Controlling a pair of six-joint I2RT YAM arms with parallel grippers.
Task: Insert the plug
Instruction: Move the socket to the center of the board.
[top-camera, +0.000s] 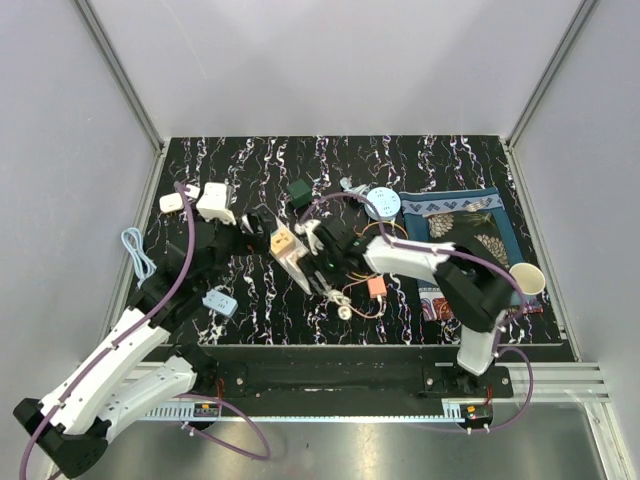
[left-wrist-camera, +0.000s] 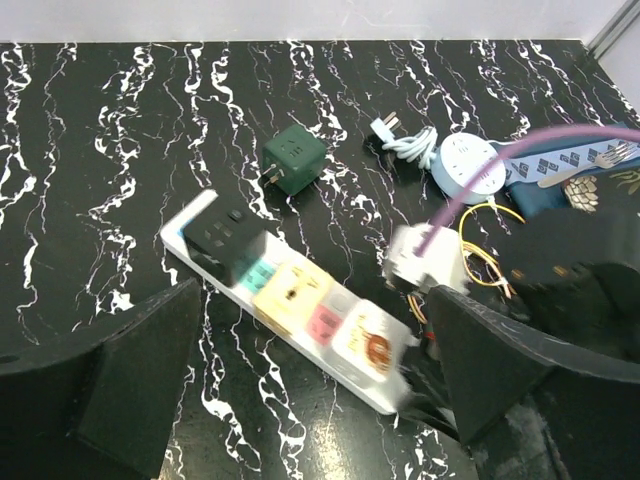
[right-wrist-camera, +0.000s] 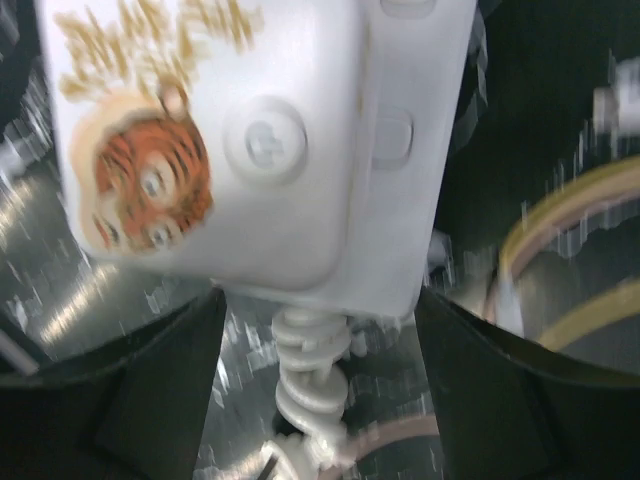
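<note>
Right gripper (right-wrist-camera: 320, 300), jaws apart, flanks the tiger-stickered end of the power strip (right-wrist-camera: 300, 120)

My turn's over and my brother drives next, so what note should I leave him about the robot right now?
Left gripper: open, hovering over the power strip, holding nothing.
Right gripper: fingers either side of the strip's cord end by the tiger sticker; grip unclear.
Things: strip mid-table, several plugs already in it; green cube plug lies loose beyond it.
Done: strip reached.
Left: pick up a plug and push it in.
</note>
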